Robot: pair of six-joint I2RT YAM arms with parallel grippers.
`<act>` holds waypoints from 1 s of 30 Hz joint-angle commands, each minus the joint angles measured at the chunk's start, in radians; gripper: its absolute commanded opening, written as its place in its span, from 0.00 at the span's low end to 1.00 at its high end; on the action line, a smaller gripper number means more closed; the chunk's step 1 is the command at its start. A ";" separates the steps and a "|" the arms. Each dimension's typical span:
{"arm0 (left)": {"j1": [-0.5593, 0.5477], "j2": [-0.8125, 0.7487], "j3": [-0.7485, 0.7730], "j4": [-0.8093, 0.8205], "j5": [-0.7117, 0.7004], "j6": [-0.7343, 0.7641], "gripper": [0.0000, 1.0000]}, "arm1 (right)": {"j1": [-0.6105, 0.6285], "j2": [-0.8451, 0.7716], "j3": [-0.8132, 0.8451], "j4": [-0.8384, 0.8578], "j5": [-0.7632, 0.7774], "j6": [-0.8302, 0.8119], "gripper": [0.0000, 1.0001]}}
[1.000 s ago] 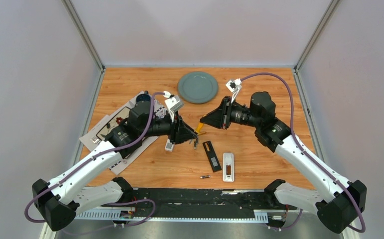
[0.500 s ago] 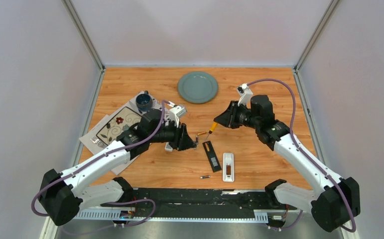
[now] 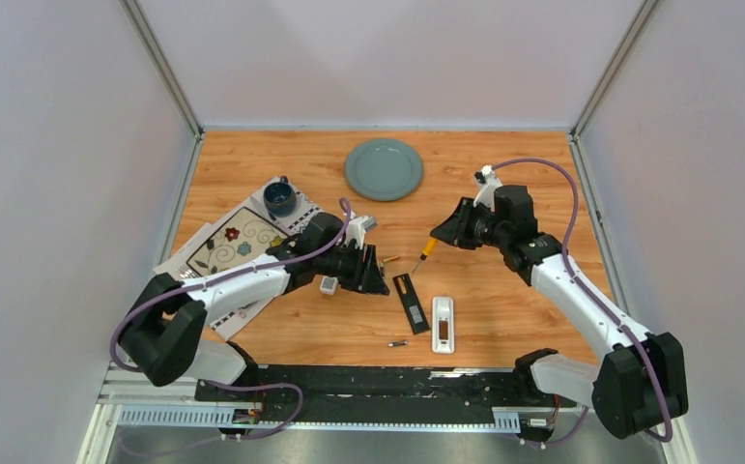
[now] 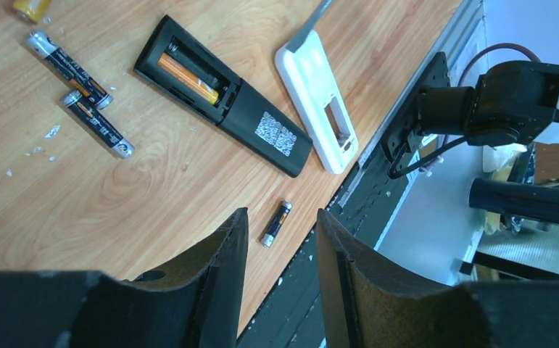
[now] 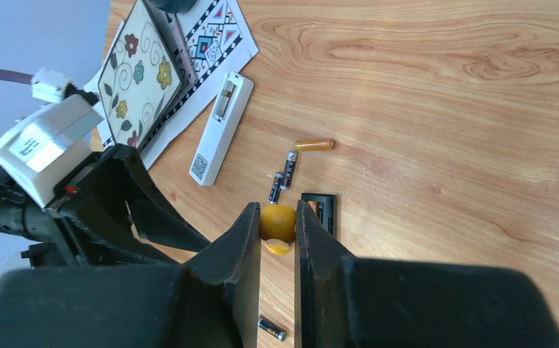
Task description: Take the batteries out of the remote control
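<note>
The black remote lies open-backed mid-table, with one orange battery in its compartment. Two loose batteries lie beside it, and they also show in the right wrist view. A third loose battery lies near the front edge. My left gripper is open and empty, low over the table just left of the black remote. My right gripper is shut on the yellow-handled screwdriver, whose tip points down towards the remote's far end.
A white remote with an open compartment lies right of the black one. Another white remote lies by the placemat. An orange cylinder lies near the batteries. A blue cup and a green plate stand further back.
My left arm has dropped low. My right arm has drawn back to the right with the screwdriver in it.
</note>
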 commanded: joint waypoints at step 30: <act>0.047 0.279 0.033 0.152 0.046 -0.100 0.43 | 0.048 0.214 0.005 0.154 0.040 0.004 0.00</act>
